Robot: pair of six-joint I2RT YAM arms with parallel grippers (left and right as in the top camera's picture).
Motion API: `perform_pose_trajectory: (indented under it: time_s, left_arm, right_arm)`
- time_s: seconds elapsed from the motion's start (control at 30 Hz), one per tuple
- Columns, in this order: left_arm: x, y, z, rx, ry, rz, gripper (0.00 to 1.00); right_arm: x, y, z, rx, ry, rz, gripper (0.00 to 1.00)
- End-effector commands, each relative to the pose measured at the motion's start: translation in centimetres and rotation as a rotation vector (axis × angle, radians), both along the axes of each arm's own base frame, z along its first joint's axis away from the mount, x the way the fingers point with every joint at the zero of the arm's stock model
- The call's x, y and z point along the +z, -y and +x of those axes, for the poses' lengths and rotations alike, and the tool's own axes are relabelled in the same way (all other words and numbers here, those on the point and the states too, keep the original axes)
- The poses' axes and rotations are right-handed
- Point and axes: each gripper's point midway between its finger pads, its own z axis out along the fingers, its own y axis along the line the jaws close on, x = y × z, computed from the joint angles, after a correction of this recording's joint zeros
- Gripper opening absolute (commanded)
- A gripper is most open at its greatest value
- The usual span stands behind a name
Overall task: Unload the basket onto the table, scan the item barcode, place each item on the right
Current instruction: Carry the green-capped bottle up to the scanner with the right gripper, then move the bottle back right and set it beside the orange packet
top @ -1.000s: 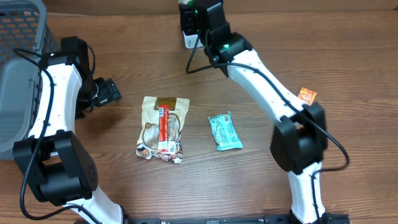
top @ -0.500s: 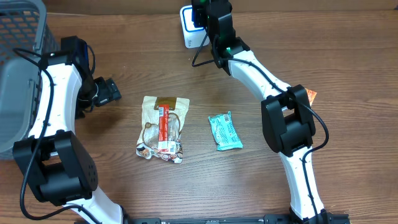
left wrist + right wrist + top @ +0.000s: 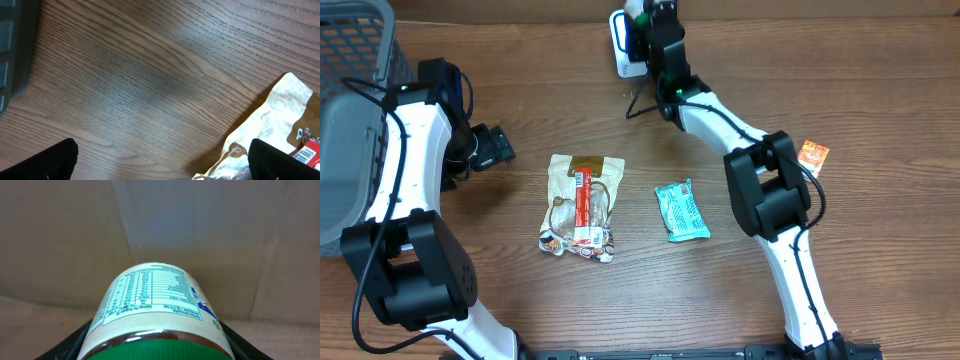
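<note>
In the right wrist view my right gripper [image 3: 156, 347] is shut on a jar [image 3: 155, 307] with a green lid and a white nutrition label. Black fingers [image 3: 75, 341] press on both its sides, and the label faces the camera. From overhead, the right gripper [image 3: 655, 30] is at the table's far edge, right beside a white scanner [image 3: 621, 52]; the jar is mostly hidden by the wrist there. My left gripper [image 3: 498, 148] is open and empty at the left, low over bare wood [image 3: 162, 162].
A tan snack bag [image 3: 582, 205] with a red bar on it lies mid-table; its corner [image 3: 280, 115] reaches my left finger. A teal wrapper [image 3: 681, 211] lies right of it. An orange packet [image 3: 813, 153] sits far right, a grey basket [image 3: 350, 110] far left.
The right arm has folded back toward the far edge, keeping the jar right at the scanner. The left arm and the items on the table have not moved.
</note>
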Motion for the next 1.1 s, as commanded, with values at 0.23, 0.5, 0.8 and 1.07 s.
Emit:
perform_pose_trajectory:
  time_s: [0.23,0.5,0.8,1.07]
  left_arm:
    - [1.0,-0.1,0.4,-0.006,0.032,0.015,1.0]
    - [1.0,-0.1,0.4,-0.006,0.032,0.015,1.0]
    - [1.0,-0.1,0.4,-0.006,0.032,0.015,1.0]
    - [1.0,-0.1,0.4,-0.006,0.032,0.015,1.0]
  right_arm:
    - [1.8,0.1,0.4,-0.002,0.053,0.019,0.04]
    - [14.2,3.5,-1.0,-0.161,0.185,0.053,0.04]
    - [19.1,7.1,-7.6,-0.177,-0.075,-0.037,0.04]
    - [5.0,15.5,-15.9,-0.406,-0.741,-0.139,0.04]
